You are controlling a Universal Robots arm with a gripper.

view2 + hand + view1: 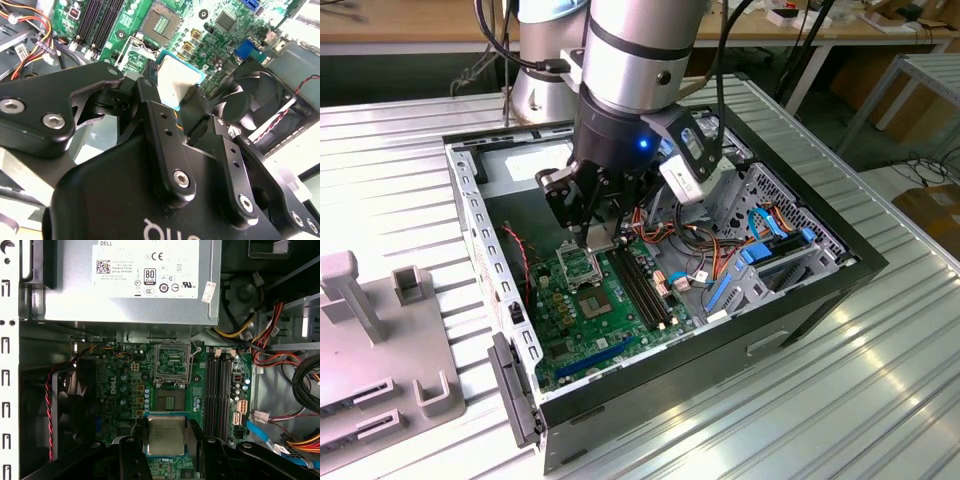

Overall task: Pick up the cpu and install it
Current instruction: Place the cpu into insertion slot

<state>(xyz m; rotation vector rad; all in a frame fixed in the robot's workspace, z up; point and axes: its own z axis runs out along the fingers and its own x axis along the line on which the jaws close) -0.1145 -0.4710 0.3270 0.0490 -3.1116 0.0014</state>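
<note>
- The black two-fingered gripper (166, 438) is clamping the small flat square grey-topped cpu (166, 432) by two opposite edges.
- The cpu is lying level, its metal top facing the wrist; being square, it has no long axis.
- It is hanging over the green motherboard (582, 340) near the metal-framed socket (170, 400), mid-frame in the exterior view.

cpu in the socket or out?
Out. The small square silver-topped cpu sits clamped in the black gripper above the green motherboard; the metal-framed socket shows a bare dark centre.
</note>
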